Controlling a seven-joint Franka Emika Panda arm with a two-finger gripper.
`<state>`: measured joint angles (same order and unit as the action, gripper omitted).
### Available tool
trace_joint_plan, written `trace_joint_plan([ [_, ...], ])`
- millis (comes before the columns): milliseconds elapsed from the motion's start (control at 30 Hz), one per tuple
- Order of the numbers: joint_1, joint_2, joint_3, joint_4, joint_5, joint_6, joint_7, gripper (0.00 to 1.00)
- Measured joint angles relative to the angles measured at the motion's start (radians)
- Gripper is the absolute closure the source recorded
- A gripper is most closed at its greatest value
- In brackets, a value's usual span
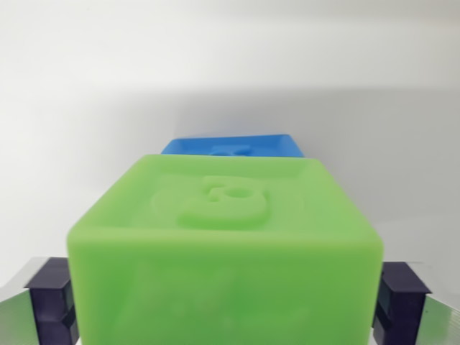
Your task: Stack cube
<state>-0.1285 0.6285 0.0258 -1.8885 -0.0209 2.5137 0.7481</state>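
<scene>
The claw is clamped on the green cube, pick-up judged complete; the blue cube lies directly beneath it on the worktop, release outstanding.

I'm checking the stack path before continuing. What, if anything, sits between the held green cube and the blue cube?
Nothing visible does. The green cube sits between the gripper fingers, and the blue cube shows directly beneath it, with only bare white surface around them.
</scene>
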Motion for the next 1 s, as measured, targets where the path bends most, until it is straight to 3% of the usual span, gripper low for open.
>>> trace_joint_plan([
  [667,0.0,-0.001,0.0,0.0,0.0,-0.001,0.0,0.0],
  [1000,0.0,-0.034,0.0,-0.003,0.0,-0.027,0.0,0.0],
])
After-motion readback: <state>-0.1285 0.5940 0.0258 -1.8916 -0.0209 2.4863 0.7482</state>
